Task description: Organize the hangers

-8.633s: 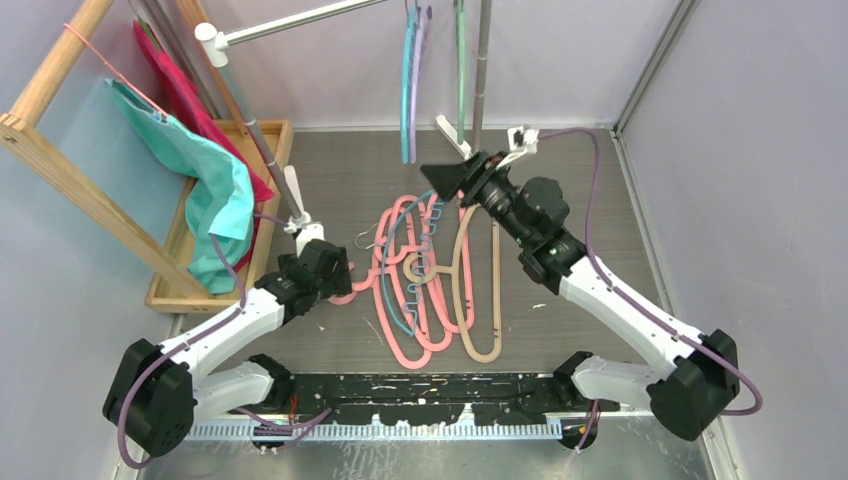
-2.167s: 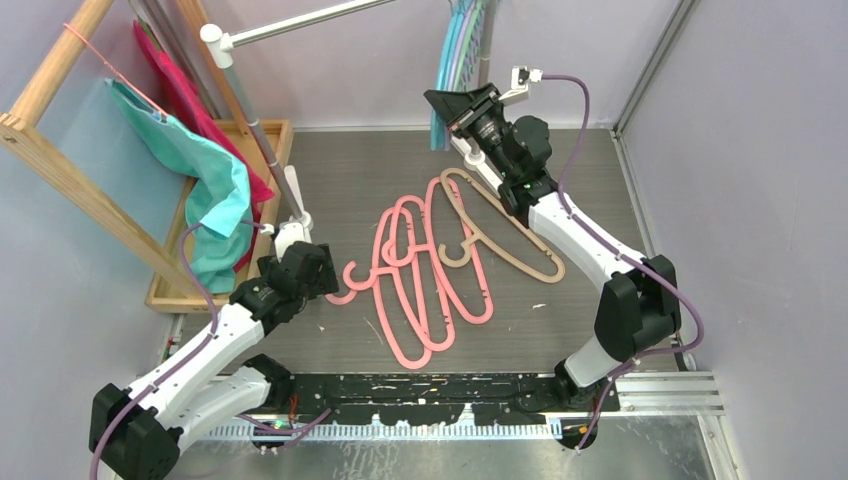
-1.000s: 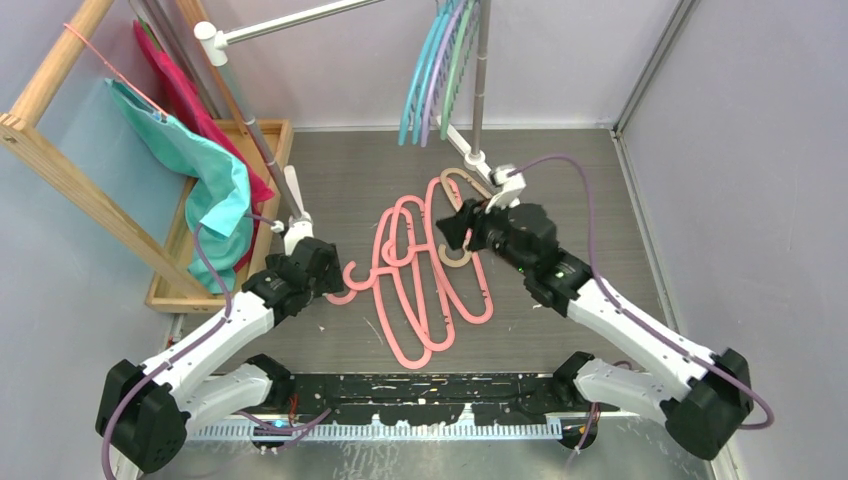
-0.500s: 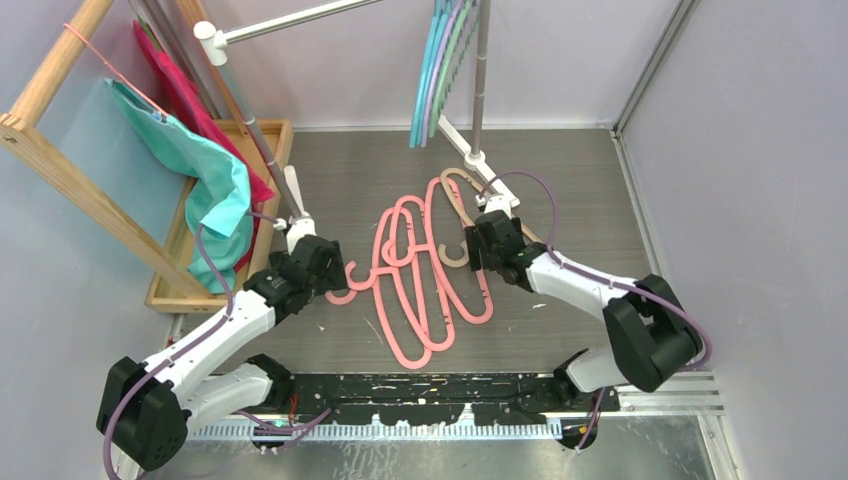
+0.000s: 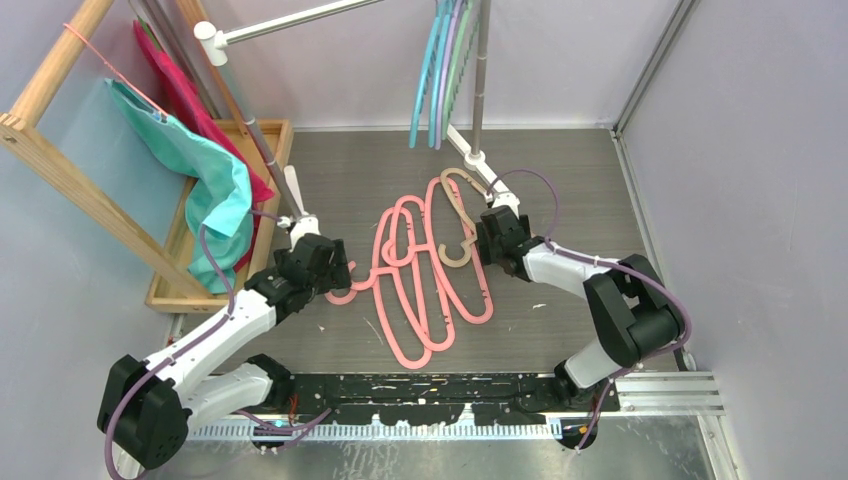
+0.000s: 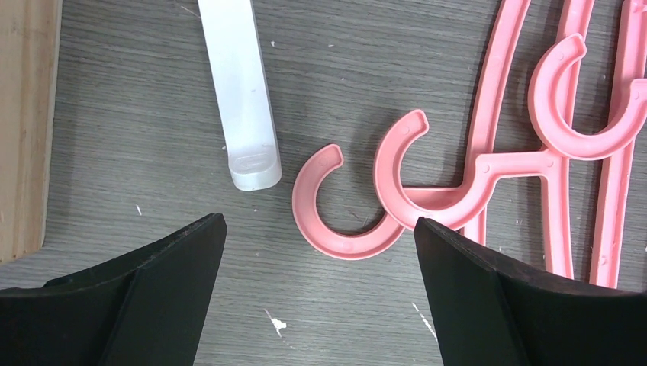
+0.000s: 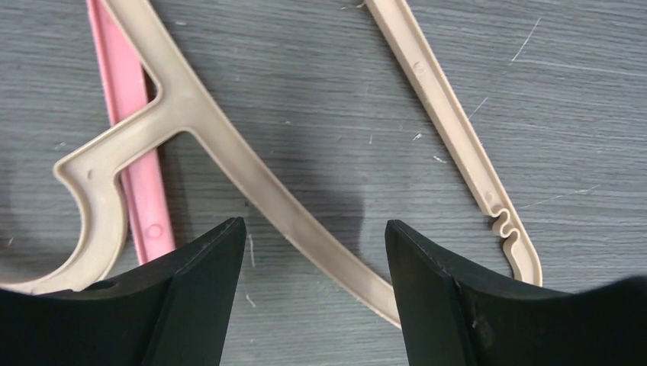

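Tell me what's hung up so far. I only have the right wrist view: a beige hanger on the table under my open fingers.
Observer: A bunch of hangers in teal, lavender and green hangs at the far end beside the pole. None of them is beige.
Operator: Where's the left arm?
Observer: The left gripper is open above two hooks of the pink hangers, which lie overlapped on the table left of your beige hanger.
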Robot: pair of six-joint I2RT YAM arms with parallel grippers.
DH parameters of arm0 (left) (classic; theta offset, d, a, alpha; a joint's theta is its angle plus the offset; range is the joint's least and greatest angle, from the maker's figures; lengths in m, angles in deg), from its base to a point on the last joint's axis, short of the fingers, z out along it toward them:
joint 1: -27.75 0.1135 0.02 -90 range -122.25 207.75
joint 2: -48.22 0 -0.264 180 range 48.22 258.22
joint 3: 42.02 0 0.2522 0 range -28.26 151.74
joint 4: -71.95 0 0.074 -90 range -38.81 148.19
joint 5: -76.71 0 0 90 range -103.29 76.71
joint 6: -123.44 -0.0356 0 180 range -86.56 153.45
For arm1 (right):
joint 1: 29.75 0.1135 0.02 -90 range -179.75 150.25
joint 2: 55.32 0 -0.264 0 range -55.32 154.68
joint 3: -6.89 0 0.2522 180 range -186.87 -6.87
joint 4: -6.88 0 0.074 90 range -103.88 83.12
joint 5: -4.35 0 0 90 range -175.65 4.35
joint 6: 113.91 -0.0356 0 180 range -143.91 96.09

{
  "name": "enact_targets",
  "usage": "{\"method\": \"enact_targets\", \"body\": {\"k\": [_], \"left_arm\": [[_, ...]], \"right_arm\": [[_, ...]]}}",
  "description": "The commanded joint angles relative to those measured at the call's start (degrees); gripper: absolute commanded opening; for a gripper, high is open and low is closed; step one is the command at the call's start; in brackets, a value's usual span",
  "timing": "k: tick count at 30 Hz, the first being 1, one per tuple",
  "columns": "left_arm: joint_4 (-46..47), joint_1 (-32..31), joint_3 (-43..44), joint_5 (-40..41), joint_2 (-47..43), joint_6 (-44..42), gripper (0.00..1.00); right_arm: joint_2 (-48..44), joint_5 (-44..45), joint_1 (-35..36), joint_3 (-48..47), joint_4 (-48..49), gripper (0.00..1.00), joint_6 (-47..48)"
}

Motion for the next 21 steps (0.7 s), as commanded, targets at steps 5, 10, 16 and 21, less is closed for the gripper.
{"method": "enact_targets", "body": {"k": [5, 10, 16, 21], "left_arm": [[1.9, -0.1, -0.3, 0.3, -2.8, -0.3, 0.98], [1.1, -0.1, -0.3, 0.3, -3.6, 0.1, 0.98], [-0.6, -0.1, -0.7, 0.9, -5.5, 0.4, 0.98], [-1.4, -0.1, -1.0, 1.7, -6.7, 0.7, 0.98]], "right_arm": [[1.9, -1.5, -1.0, -2.5, 2.2, 0.74, -0.4], [4.9, -4.1, -1.0, -4.6, -0.1, 0.67, -0.1], [4.5, -8.2, -1.0, -4.1, 0.7, 0.36, -0.7], [1.0, -14.9, -0.9, -1.8, 2.8, 0.21, -2.5]]}}
